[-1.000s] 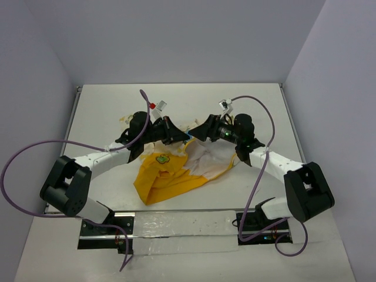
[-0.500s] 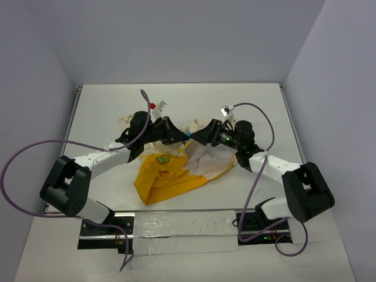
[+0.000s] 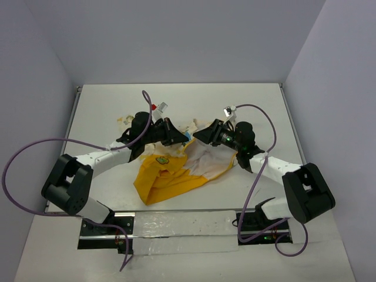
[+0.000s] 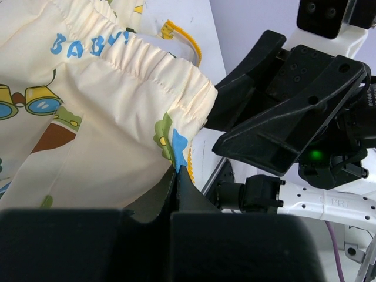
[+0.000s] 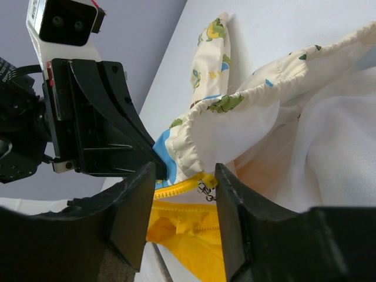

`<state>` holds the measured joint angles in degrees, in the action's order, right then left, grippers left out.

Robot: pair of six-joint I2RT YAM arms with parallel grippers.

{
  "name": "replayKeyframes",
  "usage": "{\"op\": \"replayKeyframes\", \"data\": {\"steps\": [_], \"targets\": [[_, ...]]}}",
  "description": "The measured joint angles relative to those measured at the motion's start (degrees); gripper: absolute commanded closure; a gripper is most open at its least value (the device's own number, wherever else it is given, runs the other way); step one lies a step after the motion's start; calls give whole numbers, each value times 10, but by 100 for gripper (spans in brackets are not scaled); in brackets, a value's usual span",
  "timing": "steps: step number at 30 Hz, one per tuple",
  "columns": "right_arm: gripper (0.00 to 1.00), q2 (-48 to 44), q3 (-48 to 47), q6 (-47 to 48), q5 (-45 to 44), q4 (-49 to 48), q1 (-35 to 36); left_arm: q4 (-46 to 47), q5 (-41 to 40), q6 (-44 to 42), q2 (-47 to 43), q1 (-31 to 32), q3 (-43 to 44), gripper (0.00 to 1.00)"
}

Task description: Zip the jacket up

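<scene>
Lying crumpled near the middle of the surface (image 3: 247, 100), your jacket (image 3: 170, 176) shows its yellow outer fabric toward the near edge. Your left gripper (image 4: 176, 174) has its jaws clamped on the gathered cream hem (image 4: 147, 64); your right gripper (image 5: 185, 173) holds its jaws apart, the zipper pull (image 5: 205, 187) between them.

The left hand (image 4: 176, 179) pinches the gathered hem of the jacket (image 4: 111, 123), the right hand (image 4: 288, 117) close beside
</scene>
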<state>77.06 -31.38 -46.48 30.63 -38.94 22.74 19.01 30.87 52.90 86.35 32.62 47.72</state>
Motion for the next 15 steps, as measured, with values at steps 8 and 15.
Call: {"op": "replayKeyframes", "data": {"steps": [8, 15], "targets": [[55, -4, 0, 0, -8, 3, 0, 0, -5, -5, 1, 0, 0, 100], [67, -27, 0, 4, -26, 12, 0, 0, -6, -15, 14, 0, 0, 100]]}}
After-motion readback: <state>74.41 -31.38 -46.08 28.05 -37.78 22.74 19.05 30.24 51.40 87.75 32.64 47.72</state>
